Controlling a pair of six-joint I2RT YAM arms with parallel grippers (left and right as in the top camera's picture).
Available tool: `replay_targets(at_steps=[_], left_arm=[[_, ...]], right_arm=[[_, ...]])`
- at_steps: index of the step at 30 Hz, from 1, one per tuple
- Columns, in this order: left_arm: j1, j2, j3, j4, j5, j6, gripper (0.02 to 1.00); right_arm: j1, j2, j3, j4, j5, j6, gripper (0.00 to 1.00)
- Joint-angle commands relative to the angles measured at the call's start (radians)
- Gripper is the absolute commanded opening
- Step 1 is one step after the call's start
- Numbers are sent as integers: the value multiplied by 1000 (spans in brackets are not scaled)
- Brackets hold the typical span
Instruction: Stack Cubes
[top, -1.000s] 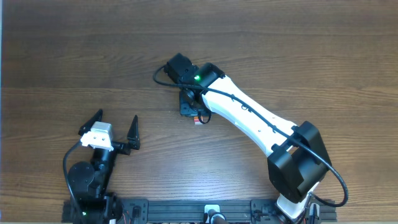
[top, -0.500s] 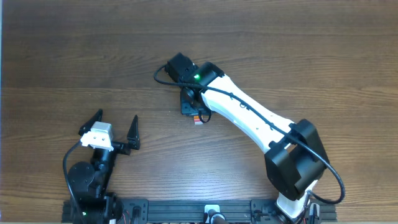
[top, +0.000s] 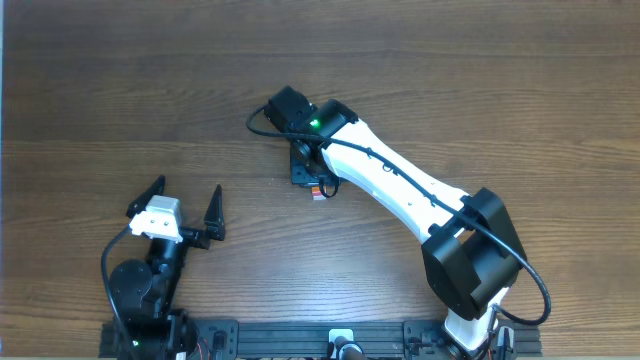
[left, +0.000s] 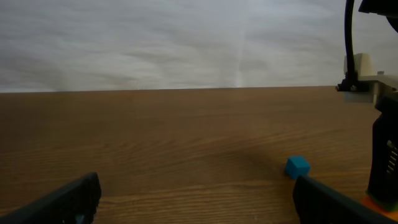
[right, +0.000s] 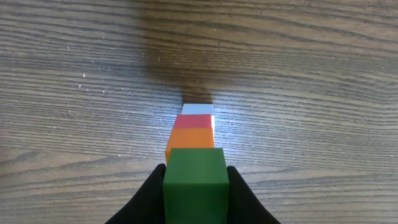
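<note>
A green cube (right: 194, 177) tops a stack in the right wrist view, with my right gripper (right: 195, 194) shut on its two sides. Beneath it sit an orange cube (right: 192, 139), a red cube (right: 196, 122) and a pale cube (right: 198, 110) on the wood. In the top view the right gripper (top: 305, 172) hangs over the table's middle, and a sliver of the stack (top: 318, 192) peeks out beside it. A lone blue cube (left: 298, 167) lies on the table ahead of my left gripper (top: 186, 207), which stands open and empty near its base.
The wooden table (top: 500, 90) stretches bare around the stack. The right arm's white link (top: 395, 190) crosses diagonally from the lower right. In the left wrist view the right arm's dark body (left: 380, 155) stands close to the blue cube.
The right arm's lower link has shifted slightly left; its gripper and the stack stay put. The left arm has not moved.
</note>
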Motion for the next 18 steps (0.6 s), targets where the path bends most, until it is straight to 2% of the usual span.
replay_targets(at_steps=[1, 18], left_arm=[[-4, -6, -5, -1, 3, 14, 998], [-4, -6, -5, -1, 3, 15, 998]], right_arm=[[-5, 11, -5, 2, 11, 3, 121], [1, 13, -7, -1, 0, 3, 132]])
